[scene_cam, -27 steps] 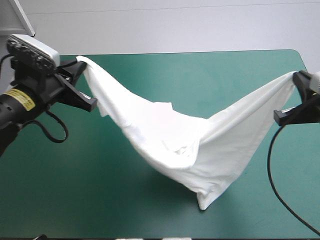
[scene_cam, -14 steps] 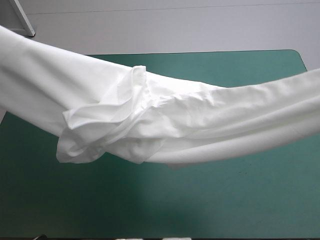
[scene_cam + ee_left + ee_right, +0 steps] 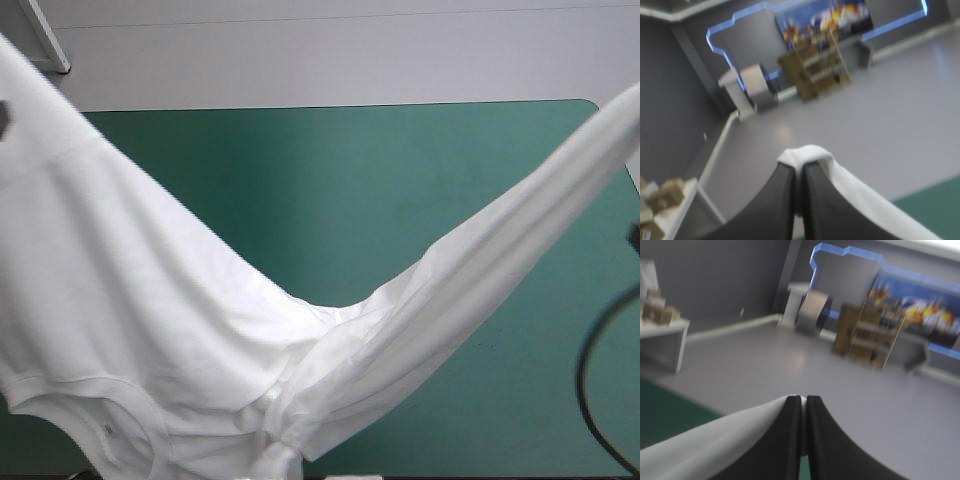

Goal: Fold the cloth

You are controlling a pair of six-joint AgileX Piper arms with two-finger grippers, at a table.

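Holding the T-shirt (image 3: 200, 330) aloft between my two arms, I have both pairs of jaws pinched all but shut on its cloth. The left gripper (image 3: 799, 167) has a white fold bunched over its tips, and the right gripper (image 3: 804, 400) has the shirt running off to one side. The shirt hangs in a deep sag over the near part of the table (image 3: 350, 170), collar low at my left. Whether its lowest fold touches the cover I cannot tell. My worry is the grip: each hold looks like a thin pinch near an edge, so a hard pull apart could slide the cloth out. The middle is also twisted and bunched; laid down like this, it would likely land creased, not flat.
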